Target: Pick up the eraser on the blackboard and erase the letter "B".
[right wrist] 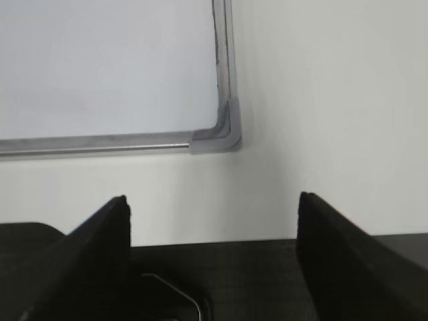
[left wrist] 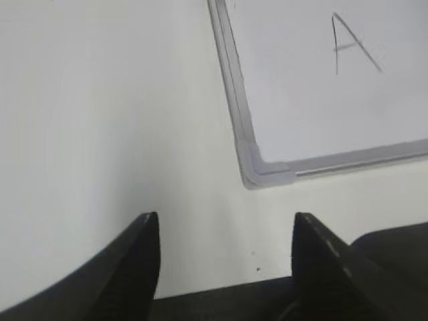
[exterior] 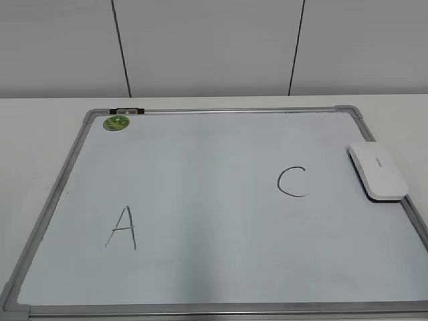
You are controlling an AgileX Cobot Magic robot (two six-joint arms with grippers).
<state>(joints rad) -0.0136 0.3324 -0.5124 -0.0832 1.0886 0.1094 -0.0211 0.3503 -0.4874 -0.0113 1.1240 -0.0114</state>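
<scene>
White eraser [exterior: 378, 170] is seen parked on the blackboard [exterior: 200, 167], no "B" visible; both grippers [left wrist: 224, 257] [right wrist: 212, 247] are held spread, empty.

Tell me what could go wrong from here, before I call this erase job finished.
No B shows on the board; only the A and C remain, so a further pass would probably wipe the wrong letter. The eraser lies on the right frame edge, partly overhanging it, so a nudge could slide it off. Both the left gripper and right gripper sit open and empty over bare table near the board's corners, so a forward move could catch the frame.
</scene>
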